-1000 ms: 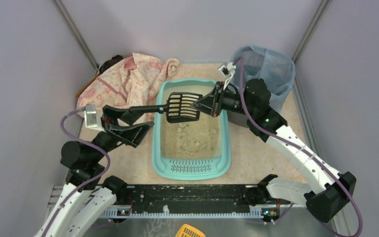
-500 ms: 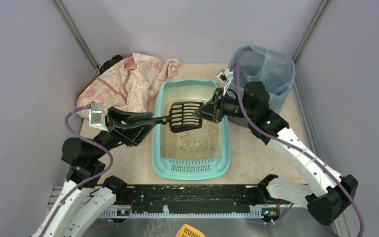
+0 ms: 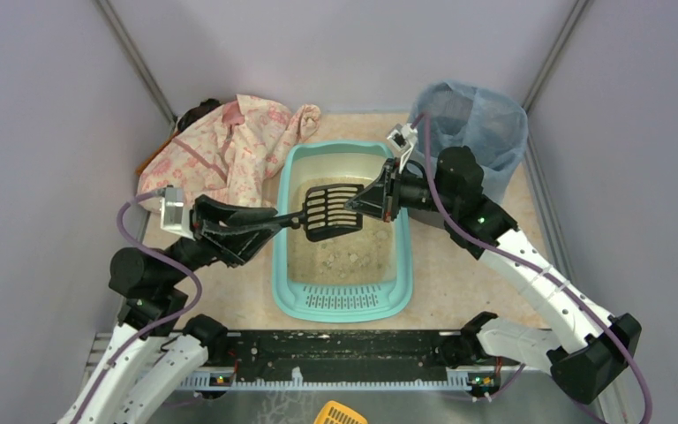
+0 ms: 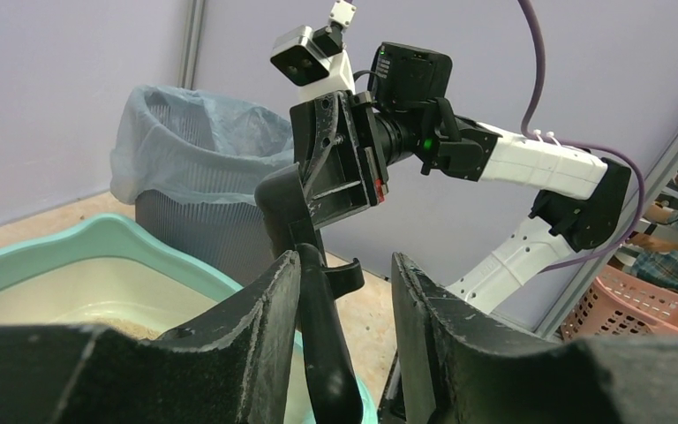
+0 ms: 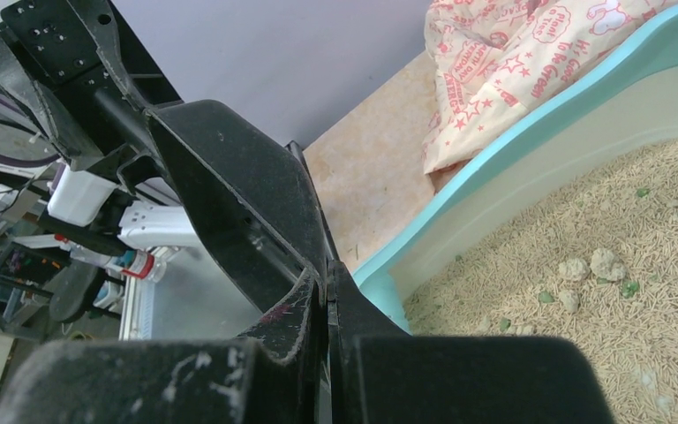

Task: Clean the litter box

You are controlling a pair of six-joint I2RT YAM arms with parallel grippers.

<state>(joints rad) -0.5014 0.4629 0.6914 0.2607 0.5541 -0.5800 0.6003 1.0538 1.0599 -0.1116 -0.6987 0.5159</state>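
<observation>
Black slotted plastic scoop (image 3: 331, 210) hangs lower than a second ago over the large turquoise plastic litter box (image 3: 279, 265) at table centre. Your left gripper (image 3: 269, 224), at its 9 o'clock, has reached the handle. Left wrist: jaws spread, straddling it. Right wrist: right gripper (image 5: 327, 305) pinches the blade, so the handover looks pending.

Upper right, right wrist view: pink cloth (image 5: 512, 71) printed with words, "Green" legible; others unclear.
</observation>
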